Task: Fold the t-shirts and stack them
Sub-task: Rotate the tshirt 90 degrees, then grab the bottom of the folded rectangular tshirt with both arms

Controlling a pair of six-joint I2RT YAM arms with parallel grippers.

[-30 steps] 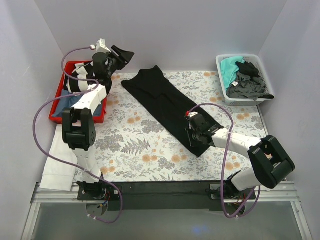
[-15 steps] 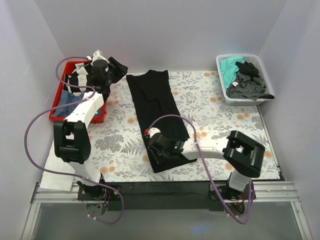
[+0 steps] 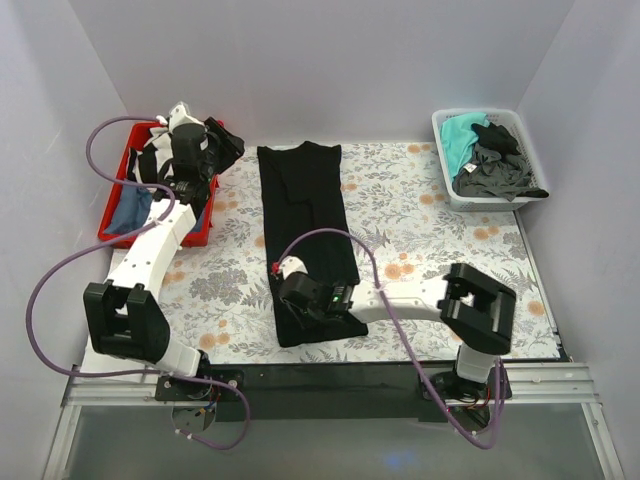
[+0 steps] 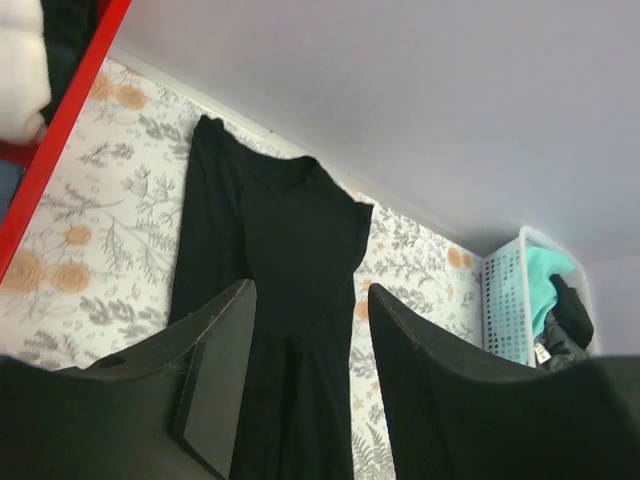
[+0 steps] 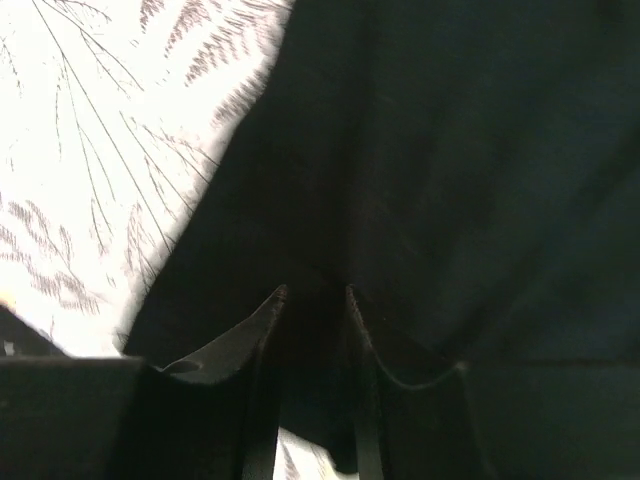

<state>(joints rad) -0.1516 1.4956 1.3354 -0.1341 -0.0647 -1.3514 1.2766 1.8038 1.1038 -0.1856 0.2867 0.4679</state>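
Cloth this limp and light will sag; the plain black cloth t-shirt (image 3: 305, 215) lies as a long strip mid-way across the floral-printed table (image 3: 430, 200); right gripper (image 3: 300, 300) is nearly closed, pinching its near end; left gripper (image 3: 215, 140) is part open, empty; best held by corners.

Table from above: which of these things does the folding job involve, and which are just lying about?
Job: black t-shirt, pinched by right gripper; left gripper, open.
Lying about: red tray of other clothes; teal shirt and grey shirt in the white basket; flowered tablecloth.
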